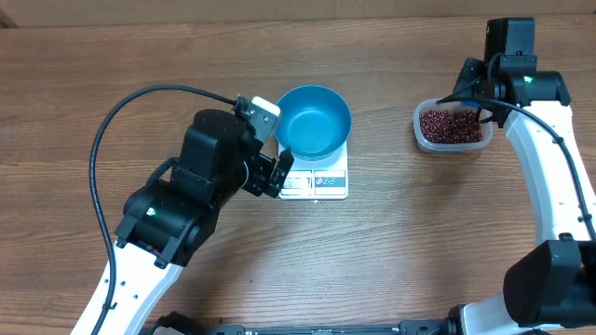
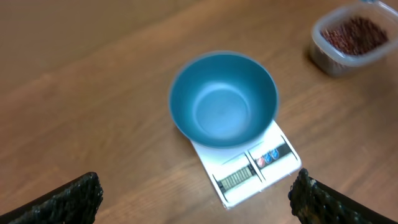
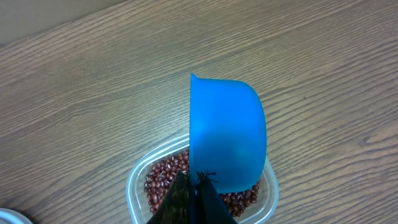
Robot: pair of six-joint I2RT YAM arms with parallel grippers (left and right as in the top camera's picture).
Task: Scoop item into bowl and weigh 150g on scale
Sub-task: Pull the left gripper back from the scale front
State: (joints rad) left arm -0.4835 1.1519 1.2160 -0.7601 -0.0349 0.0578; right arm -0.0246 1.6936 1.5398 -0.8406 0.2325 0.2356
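Observation:
The empty bright blue bowl [image 1: 314, 121] [image 2: 224, 99] stands on the white scale [image 1: 326, 182] [image 2: 249, 171]. My left gripper [image 1: 272, 179] [image 2: 196, 208] is open just left of the scale's front, holding nothing, its fingers [image 2: 65, 202] spread wide. Dark red-brown beans [image 1: 450, 124] [image 3: 163, 177], the item, fill a clear tub [image 1: 421, 135] [image 3: 133, 186] [image 2: 323, 56] at the right. My right gripper [image 3: 196, 193] [image 1: 477, 104] is shut on the handle of a small blue scoop [image 3: 227, 130], which hangs on its side just over the beans.
The left arm's black cable [image 1: 102, 140] loops over the table on the left. The right arm's white link [image 1: 549, 177] runs along the right side. Bare wood lies between scale and tub.

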